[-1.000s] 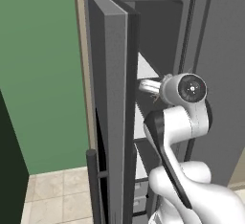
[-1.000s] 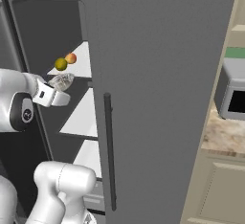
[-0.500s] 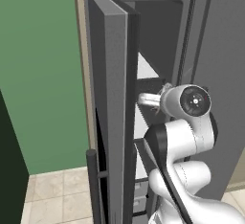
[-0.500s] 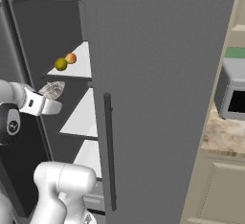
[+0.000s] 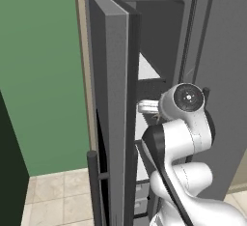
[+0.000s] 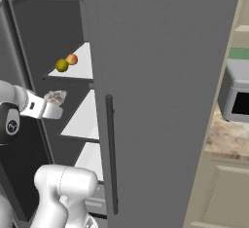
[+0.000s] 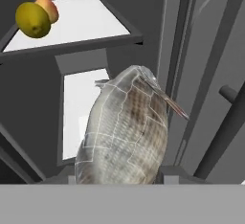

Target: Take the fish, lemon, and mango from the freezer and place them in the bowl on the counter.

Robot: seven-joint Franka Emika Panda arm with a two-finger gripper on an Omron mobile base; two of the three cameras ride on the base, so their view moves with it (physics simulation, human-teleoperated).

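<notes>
My gripper [image 6: 51,103] is shut on the silvery-grey fish [image 6: 55,97], held in the open freezer [image 6: 53,32] just below its top shelf [image 6: 83,67]. In the hand view the fish [image 7: 125,132] stands large between the jaws and hides the fingertips. The lemon [image 6: 62,65] and the mango [image 6: 72,59] rest side by side on that top shelf, above and beyond the fish. From the hand they appear at upper left, lemon [image 7: 32,20] in front of mango [image 7: 48,8]. The gripper [image 5: 147,106] peeks out behind the open freezer door [image 5: 108,99]. The bowl is out of view.
The fridge's wider right door [image 6: 160,90] is closed, with its dark bar handle [image 6: 112,159] close to my right. A microwave [image 6: 236,95] sits on the marbled counter [image 6: 226,137] at far right. A green wall [image 5: 38,75] lies left of the freezer door.
The gripper, with the fish in it, has drawn back slightly down and away from the top shelf as the arm's joints shifted. Lemon and mango have stayed in place.
</notes>
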